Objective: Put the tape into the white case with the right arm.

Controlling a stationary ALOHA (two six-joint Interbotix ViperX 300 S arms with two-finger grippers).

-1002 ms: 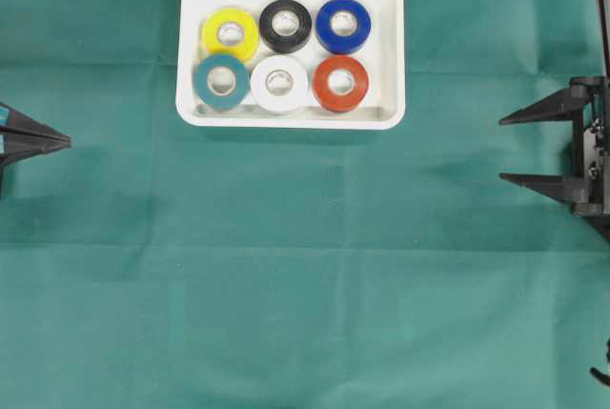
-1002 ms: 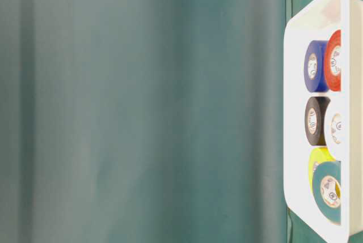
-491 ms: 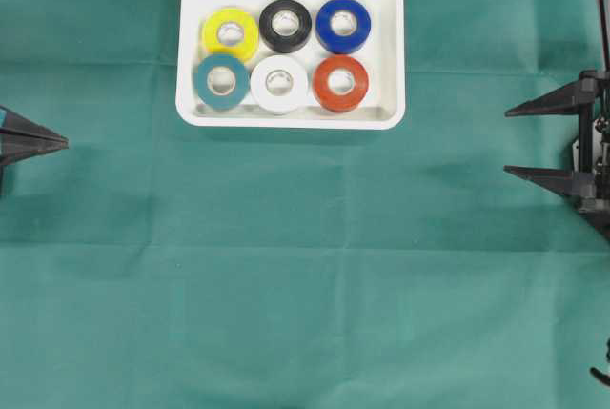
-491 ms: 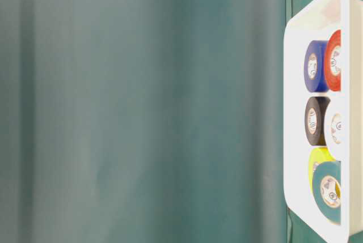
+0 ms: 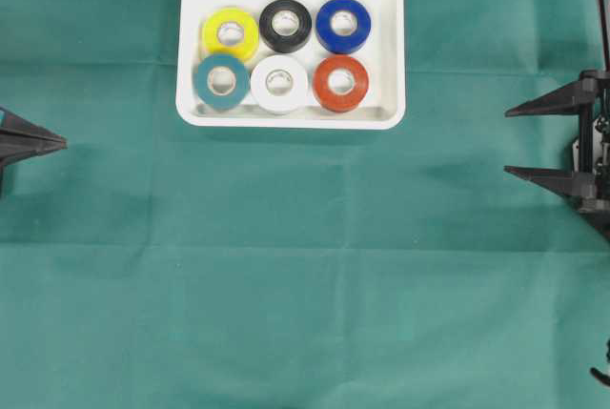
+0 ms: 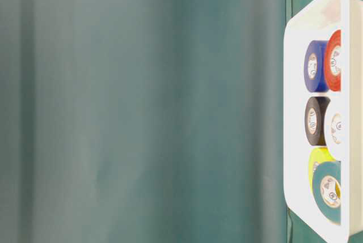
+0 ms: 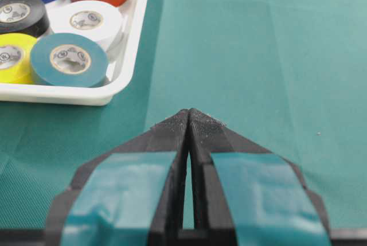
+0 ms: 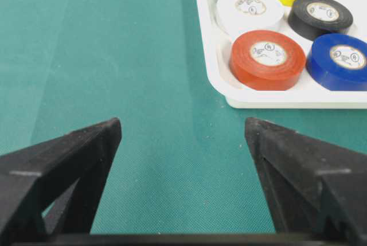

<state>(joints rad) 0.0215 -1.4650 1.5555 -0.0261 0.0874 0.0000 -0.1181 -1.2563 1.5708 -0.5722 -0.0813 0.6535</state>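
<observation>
Both arms at the table's edges, grippers empty.

The right gripper [image 5: 519, 140] of the all-black right arm [image 5: 593, 142] stands with its two pointed fingers [image 8: 74, 160] spread wide, tips aimed inward, nothing between them. The left gripper [image 5: 59, 143], bearing teal patches on its fingers [image 7: 123, 191], has its tips pressed together, nothing clamped, pointing inward toward the opposite gripper.

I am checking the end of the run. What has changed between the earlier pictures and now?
Both grippers drew back toward the picture's edges: the left gripper, fingers shut, slightly leftward, the right gripper, open and empty, rightward. The six tape rolls in the white case stayed put.
</observation>
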